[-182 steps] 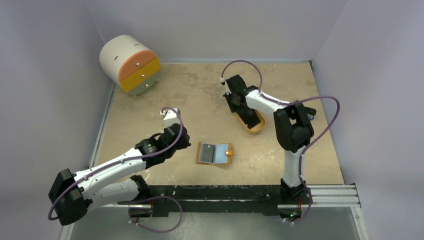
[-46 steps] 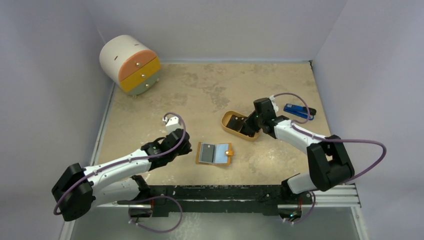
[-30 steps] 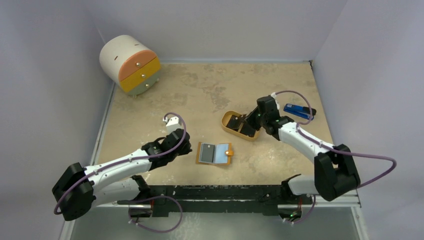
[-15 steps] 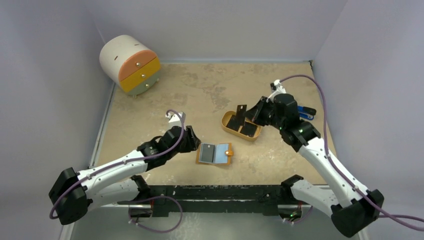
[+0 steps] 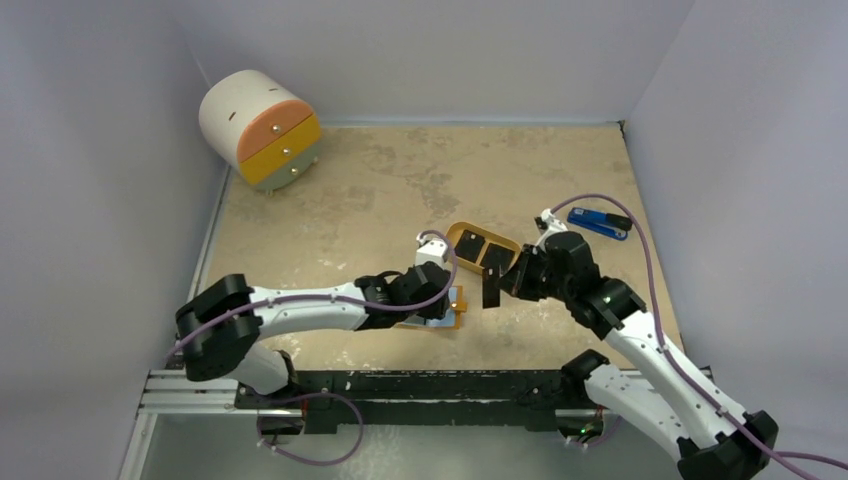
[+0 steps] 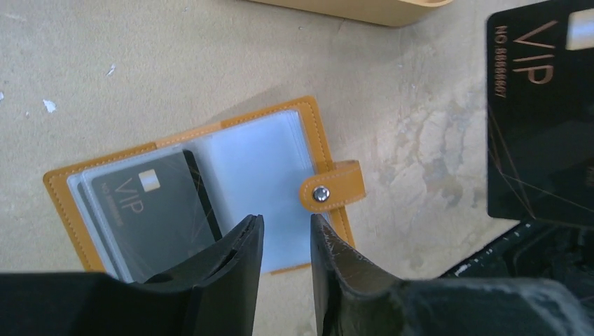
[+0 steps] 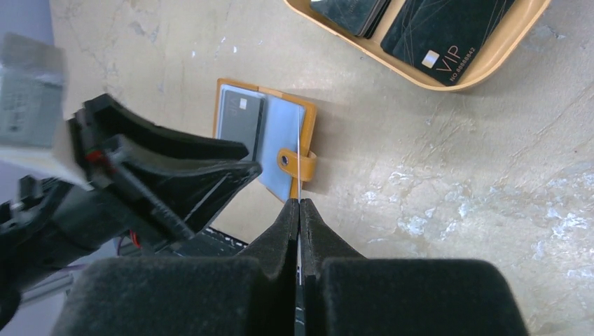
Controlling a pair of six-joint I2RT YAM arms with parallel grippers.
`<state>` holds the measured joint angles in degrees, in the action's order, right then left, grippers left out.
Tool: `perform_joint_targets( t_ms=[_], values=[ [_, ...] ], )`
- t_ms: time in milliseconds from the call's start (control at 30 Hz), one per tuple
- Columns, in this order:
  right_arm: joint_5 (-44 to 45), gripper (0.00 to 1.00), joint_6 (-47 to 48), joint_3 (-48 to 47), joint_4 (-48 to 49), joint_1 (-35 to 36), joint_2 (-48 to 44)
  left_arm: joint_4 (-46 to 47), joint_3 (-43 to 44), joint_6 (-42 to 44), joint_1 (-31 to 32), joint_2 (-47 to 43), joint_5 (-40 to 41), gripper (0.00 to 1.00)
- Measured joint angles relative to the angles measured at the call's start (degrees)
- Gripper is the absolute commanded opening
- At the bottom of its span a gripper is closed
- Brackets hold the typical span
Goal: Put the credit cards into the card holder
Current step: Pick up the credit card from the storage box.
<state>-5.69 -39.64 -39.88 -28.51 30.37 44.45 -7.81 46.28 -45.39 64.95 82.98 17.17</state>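
The card holder (image 6: 308, 150) lies open and flat on the table, snap tab to the right. One black credit card (image 6: 150, 210) sits in its left clear pocket. My left gripper (image 6: 285, 227) hovers low over the holder's pale blue right page, open, nothing between its fingers. My right gripper (image 7: 299, 203) is shut on another black credit card (image 5: 491, 287), held upright just right of the holder (image 5: 457, 303) and above the table. That held card (image 6: 539, 105) fills the right side of the left wrist view. More credit cards (image 7: 448, 31) lie in the orange tray.
The orange oval tray (image 5: 455, 232) stands just behind the holder, close to both arms. A blue-and-black gadget (image 5: 600, 222) lies at the right. A round white drawer cabinet (image 5: 262, 128) stands at the back left corner. Grey walls enclose the table.
My left arm swung right over the card holder and its jaws opened. My right arm lifted a card out of the tray and carried it forward, next to the holder.
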Motion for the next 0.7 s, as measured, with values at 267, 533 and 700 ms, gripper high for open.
perform_joint_targets(
  t_ms=[267,533,700],
  values=[
    [-0.3,0.0,-0.5,1.0,-0.4,0.0,-3.3,-1.0,3.4,2.2,0.0,8.4,1.4,0.4],
    [-1.6,0.0,-0.4,2.2,-0.3,0.0,-2.8,-1.6,4.0,3.1,0.0,12.0,2.4,0.42],
    [-1.6,0.0,-0.4,2.3,-0.3,0.0,-2.7,-1.3,4.7,3.1,0.3,13.4,3.5,0.29]
  ],
)
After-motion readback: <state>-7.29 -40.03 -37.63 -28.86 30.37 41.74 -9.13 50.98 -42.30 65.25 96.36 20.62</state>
